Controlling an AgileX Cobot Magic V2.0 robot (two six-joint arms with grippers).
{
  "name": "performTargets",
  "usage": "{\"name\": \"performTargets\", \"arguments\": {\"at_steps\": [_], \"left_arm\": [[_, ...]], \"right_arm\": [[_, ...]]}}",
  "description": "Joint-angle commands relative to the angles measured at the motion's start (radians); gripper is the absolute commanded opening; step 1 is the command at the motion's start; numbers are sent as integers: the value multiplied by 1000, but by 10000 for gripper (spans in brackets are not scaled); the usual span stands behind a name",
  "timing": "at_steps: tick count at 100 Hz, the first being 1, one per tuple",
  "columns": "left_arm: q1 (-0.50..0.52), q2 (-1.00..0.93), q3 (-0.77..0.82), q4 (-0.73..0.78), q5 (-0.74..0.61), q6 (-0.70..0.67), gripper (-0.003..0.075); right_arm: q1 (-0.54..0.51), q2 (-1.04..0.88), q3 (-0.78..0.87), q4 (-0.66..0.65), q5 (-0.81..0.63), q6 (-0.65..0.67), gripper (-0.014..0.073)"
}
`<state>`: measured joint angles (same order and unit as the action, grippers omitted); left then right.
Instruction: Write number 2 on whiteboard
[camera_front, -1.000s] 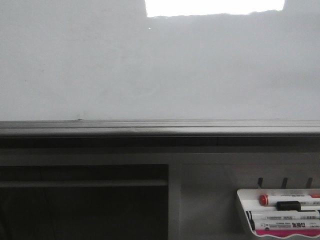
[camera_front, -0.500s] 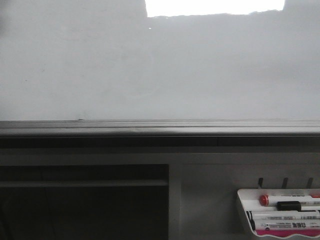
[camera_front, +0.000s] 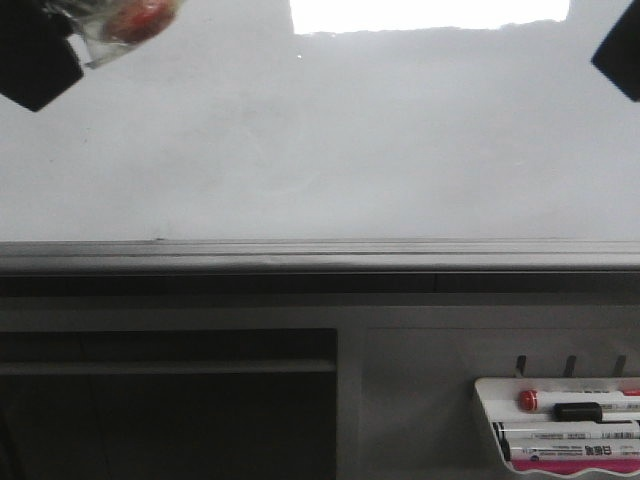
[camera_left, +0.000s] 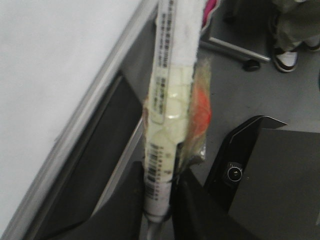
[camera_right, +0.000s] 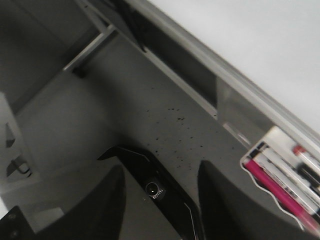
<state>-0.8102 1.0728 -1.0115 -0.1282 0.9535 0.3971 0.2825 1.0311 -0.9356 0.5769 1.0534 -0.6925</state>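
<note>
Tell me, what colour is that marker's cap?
Red-orange, on the marker in the left gripper; clearest in left wrist view.

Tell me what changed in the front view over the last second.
Both arms have come into the front view at the top corners. The left end effector appeared at upper left, shut on a taped marker with a red cap; the right end effector shows at upper right, open and empty by its wrist view. The whiteboard stayed blank, no number 2 yet, and the marker tray is unmoved.
</note>
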Motion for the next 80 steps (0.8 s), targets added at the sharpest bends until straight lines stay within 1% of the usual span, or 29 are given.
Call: {"name": "performTargets", "arguments": {"at_steps": [1,13,27,46,57,80], "left_arm": [[-88,-11,-35,-22,-55,0,-20],[-166,-11,-35,-22,-81,0,-20],[-215,-11,-35,-24,-107,0,-20],[-228,-11,-35,-46,-143,0,-20],[-228,-11,-35,-46,-139,0,-20],[-228,-11,-35,-46,-139,0,-20]], "right_arm": [[35,29,-57,96,10,-97,297],[90,61,-90,172,49,-222,297],[155,68,-123,220,71,-326,297],[230,68,-169,223,62,-390,297],[271,73,-210,206,67,-392,297],[289,145,-297,194,135,-377,297]]}}
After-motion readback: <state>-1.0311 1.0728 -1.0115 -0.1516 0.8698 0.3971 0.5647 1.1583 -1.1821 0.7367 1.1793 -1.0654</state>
